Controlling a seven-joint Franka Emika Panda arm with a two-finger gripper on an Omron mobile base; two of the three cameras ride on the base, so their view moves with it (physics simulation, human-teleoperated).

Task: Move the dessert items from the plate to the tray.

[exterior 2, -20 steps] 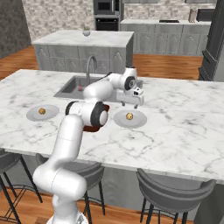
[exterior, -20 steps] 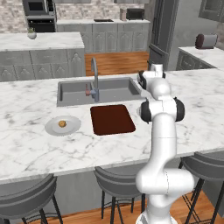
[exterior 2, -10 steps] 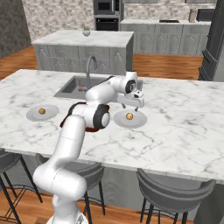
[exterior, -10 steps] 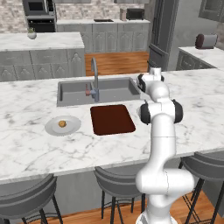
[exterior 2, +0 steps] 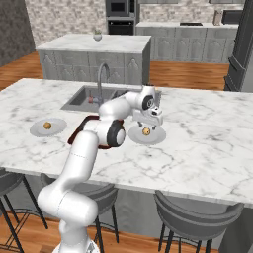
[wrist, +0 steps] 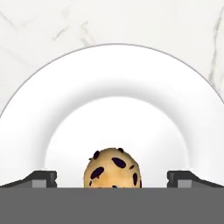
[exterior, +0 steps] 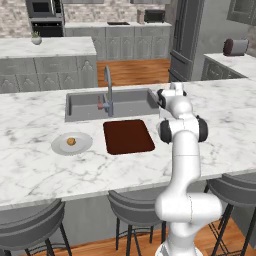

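The gripper (exterior 2: pixel 146 124) is hanging just above a cookie (wrist: pixel 113 168) that is sitting on a white plate (wrist: pixel 52 109) at the centre of the right base view. In the hand view the cookie is lying low in the middle, between the two fingertips (wrist: pixel 40 178), which are standing wide apart with clear gaps on both sides and touching nothing.

It is looking small, light and crumbly, so a gentle squeeze across its rounded sides, low on the body, is probably the safest hold; a hard pinch could break it.

A second cookie (exterior: pixel 71 141) is resting on another plate (exterior: pixel 60 148) at centre left of the left base view, just left of the tray (exterior: pixel 128 136), which is lying bare in front of the sink (exterior: pixel 80 107).

Compared with a second ago, the hand is sitting lower and more squarely over the cookie; cookies, plates and tray are lying where they were.
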